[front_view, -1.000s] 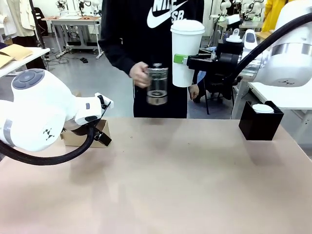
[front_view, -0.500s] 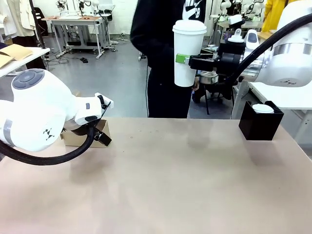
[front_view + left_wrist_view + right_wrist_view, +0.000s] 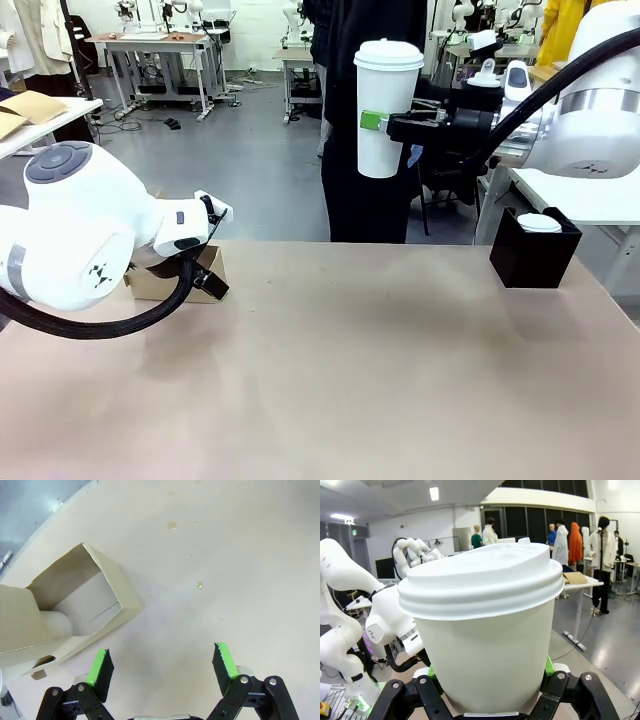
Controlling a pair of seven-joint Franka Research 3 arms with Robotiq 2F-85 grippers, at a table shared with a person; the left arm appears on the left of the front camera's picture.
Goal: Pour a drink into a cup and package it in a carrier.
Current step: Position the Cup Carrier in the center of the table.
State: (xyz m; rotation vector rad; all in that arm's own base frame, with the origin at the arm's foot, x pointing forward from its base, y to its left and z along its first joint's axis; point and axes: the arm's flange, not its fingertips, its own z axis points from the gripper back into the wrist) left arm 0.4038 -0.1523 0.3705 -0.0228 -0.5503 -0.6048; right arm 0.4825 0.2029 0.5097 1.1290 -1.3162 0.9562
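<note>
My right gripper is shut on the tall white cup, which wears a white lid and hangs upright high above the table's far edge. Up close in the right wrist view, the cup stands between the right gripper's green pads. The brown cardboard carrier sits at the table's left, partly hidden behind my left arm. My left gripper is open above bare table, with the carrier just left of its fingers. A pale rounded shape lies inside the carrier. The drink and its carafe are out of view.
A black box with white cup lids in it stands at the table's right. A person in black stands behind the far edge, behind the held cup. Small drops mark the tabletop.
The person, who held the glass carafe left of the cup, has moved right behind it; the carafe has gone from sight. Both arms have stayed nearly still.
</note>
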